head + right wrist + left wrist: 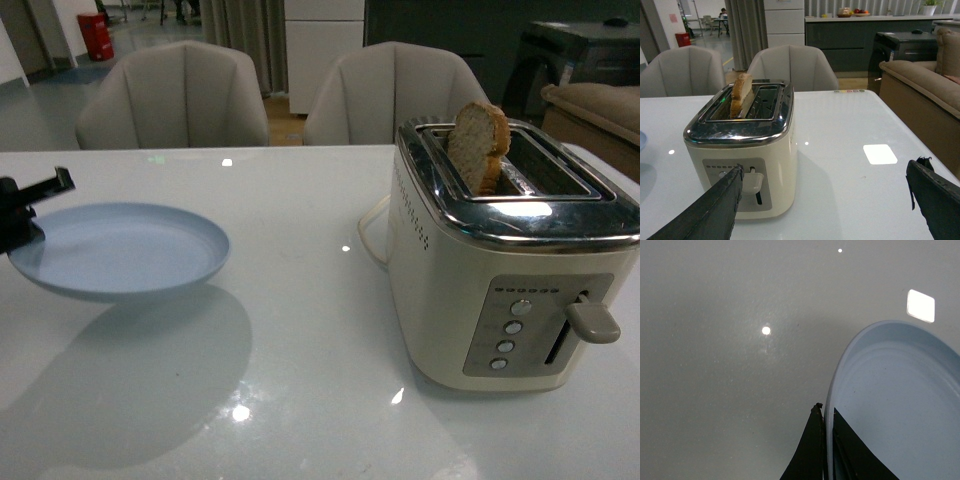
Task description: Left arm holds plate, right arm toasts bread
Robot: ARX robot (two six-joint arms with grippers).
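A glossy white counter (300, 300) carries one cream toaster (500, 260) with a polished chrome top, two slots, four round buttons and a side lever. One slice of bread (478, 145), light brown crumb with darker crust and a rounded top, stands upright in the slot farther from the lever, half sunk. One pale blue plate (120, 250), round, shallow, faintly ringed, hangs above the counter at the robot's left, well apart from the toaster, casting a broad shadow. The left claw (825, 440) pinches its rim between thin black fingers. The right claw (825, 200) stands wide apart, empty, near the toaster's lever side. Two grey padded chairs (175, 95) stand behind the counter.
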